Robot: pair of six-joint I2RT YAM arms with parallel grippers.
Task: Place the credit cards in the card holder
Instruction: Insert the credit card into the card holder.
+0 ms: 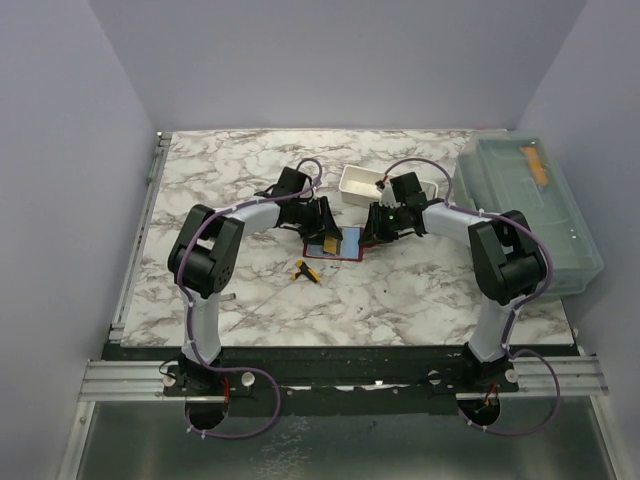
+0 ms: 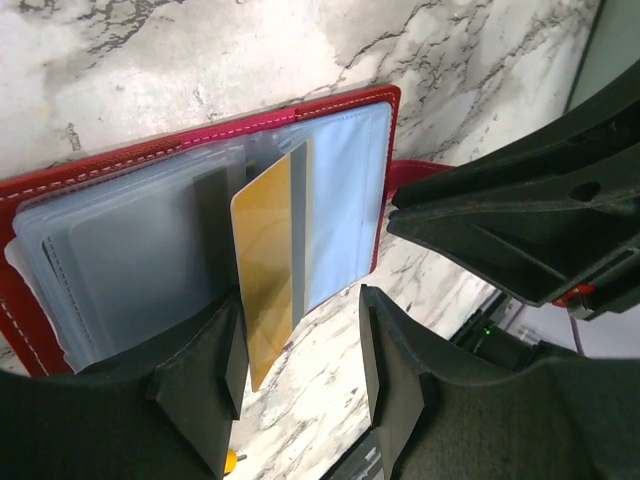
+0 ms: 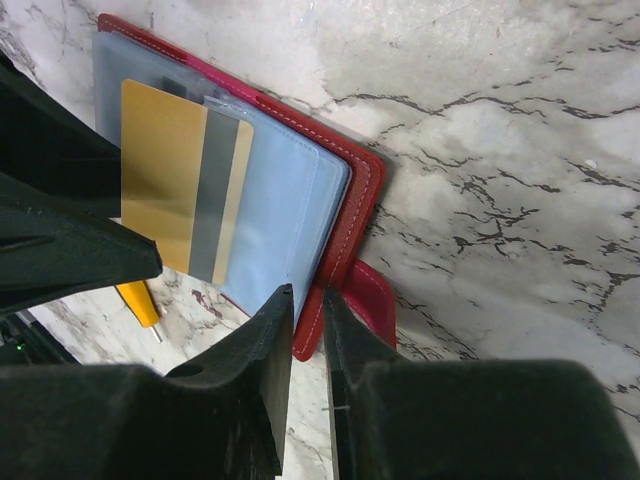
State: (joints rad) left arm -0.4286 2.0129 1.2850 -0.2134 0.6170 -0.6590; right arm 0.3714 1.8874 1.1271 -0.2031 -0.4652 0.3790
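Note:
The red card holder lies open on the marble between both grippers, its blue-grey slotted lining facing up. The tan-gold card stands part-way in a slot, its free end pointing at my left gripper. That gripper is open, and the card end lies beside its left finger. My right gripper is shut on the holder's red edge. I cannot tell the pale blue card apart from the pale lining.
A yellow-handled tool lies just in front of the holder. A white tray stands behind the grippers. A large clear lidded bin fills the right side. Grey walls enclose the table.

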